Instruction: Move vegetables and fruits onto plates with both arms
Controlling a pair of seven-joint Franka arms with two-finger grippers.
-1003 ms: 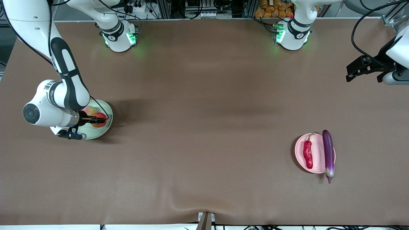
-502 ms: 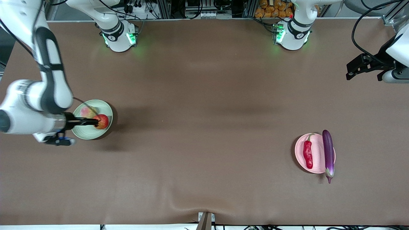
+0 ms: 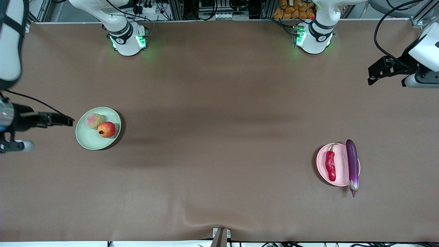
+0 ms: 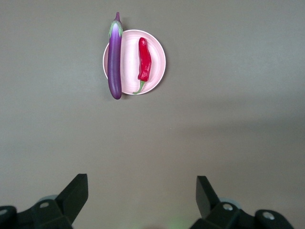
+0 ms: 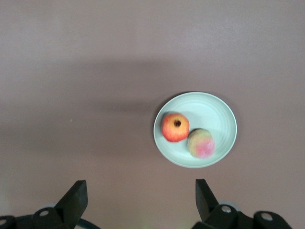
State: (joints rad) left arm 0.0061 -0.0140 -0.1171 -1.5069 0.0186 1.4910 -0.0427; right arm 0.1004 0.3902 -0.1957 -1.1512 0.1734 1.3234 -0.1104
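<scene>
The green plate [image 3: 90, 141] sits toward the right arm's end of the surface [image 3: 219, 120], with the peach [image 3: 94, 120] and pomegranate [image 3: 106, 129] on it, touching. The right hand [image 3: 67, 120] is up over the surface beside that plate, fingers wide and holding nothing. The pink plate [image 3: 340, 164] lies toward the left arm's end; the chili [image 3: 330, 165] is on it, and the eggplant [image 3: 352, 165] lies across its rim. The left hand [image 3: 372, 76] is up over bare surface, wide and empty. No writing can be read.
</scene>
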